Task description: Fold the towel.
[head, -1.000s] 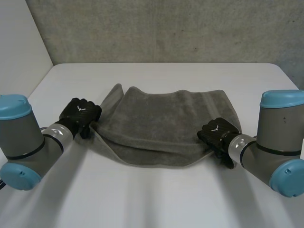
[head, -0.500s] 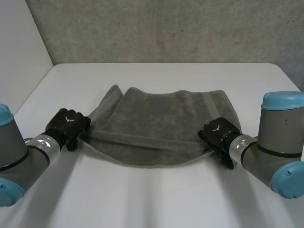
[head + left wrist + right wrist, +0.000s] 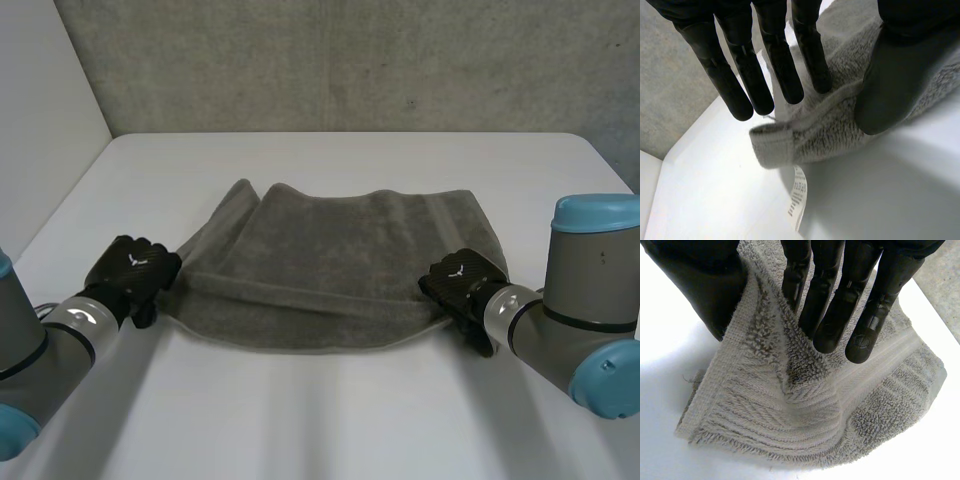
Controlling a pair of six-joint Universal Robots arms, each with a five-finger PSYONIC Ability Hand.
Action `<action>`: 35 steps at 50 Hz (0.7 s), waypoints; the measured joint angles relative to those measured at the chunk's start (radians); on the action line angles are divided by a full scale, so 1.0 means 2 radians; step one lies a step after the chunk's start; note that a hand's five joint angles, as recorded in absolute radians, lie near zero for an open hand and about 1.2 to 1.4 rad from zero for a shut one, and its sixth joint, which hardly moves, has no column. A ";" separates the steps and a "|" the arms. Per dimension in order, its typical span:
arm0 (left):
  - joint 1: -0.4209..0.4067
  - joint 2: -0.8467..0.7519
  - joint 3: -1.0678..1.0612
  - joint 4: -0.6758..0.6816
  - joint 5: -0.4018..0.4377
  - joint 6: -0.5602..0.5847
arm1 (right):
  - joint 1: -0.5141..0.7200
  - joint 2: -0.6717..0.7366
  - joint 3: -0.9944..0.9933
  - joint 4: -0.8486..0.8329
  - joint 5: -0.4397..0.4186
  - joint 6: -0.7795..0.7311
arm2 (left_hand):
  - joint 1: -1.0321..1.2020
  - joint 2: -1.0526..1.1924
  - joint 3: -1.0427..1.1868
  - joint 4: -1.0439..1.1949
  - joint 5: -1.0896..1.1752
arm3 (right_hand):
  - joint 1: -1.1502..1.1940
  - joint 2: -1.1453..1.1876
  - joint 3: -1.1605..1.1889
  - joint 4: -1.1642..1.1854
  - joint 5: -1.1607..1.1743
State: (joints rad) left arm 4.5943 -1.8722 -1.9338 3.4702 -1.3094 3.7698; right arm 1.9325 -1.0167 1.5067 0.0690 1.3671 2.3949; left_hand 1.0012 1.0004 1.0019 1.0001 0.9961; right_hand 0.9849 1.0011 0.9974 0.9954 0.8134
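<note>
A grey terry towel [image 3: 330, 250] lies spread on the middle of the white table [image 3: 330, 410], between the two arms. It is wider than it is deep, and a long crease runs across it near the front edge.

The left hand [image 3: 135, 272] is at the near left corner of the towel. In the left wrist view its fingers [image 3: 812, 55] are straight and a little spread. The one nearest the thumb touches the thick hem with its tip, and the others reach past the hem, over the table. The thumb [image 3: 890, 85] presses on the pile from the other side, so the corner is pinched between the thumb and that finger. The hemmed corner sticks out beyond the fingertips, and a small white printed label [image 3: 798, 196] hangs down from it to the table.

The right hand [image 3: 458, 279] is at the near right corner. In the right wrist view its fingers [image 3: 832, 305] are also straight and close together. A ridge of the cloth stands up between them and the thumb [image 3: 700, 285], which is on the outer side of the ridge. The hand holds this ridge in a narrow pinch. The rest of the corner, with its woven stripes, bends in curved folds, partly raised off the table.
</note>
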 measured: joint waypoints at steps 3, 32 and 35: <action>0.004 -0.017 0.002 0.009 0.001 0.001 | 0.000 0.001 0.000 0.000 0.000 0.000 | 0.000 0.000 0.000 0.000 0.000 | 0.000 0.000 0.000 0.000 0.000; 0.018 -0.031 0.021 0.007 0.008 0.002 | -0.025 -0.019 0.020 0.000 0.007 0.054 | 0.229 0.253 0.271 0.260 0.245 | -0.139 -0.139 -0.139 -0.142 -0.150; 0.023 -0.029 0.022 0.008 0.007 0.001 | -0.030 -0.030 0.029 -0.002 0.012 0.054 | 0.229 0.253 0.271 0.260 0.245 | -0.139 -0.139 -0.139 -0.142 -0.150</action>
State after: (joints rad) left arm 4.6408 -1.9293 -1.8891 3.4854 -1.2946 3.7718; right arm 1.8720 -1.0763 1.5648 0.0644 1.3917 2.5036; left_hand 1.4590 1.5070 1.5432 1.5198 1.4852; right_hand 0.7075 0.7226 0.7202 0.7120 0.5125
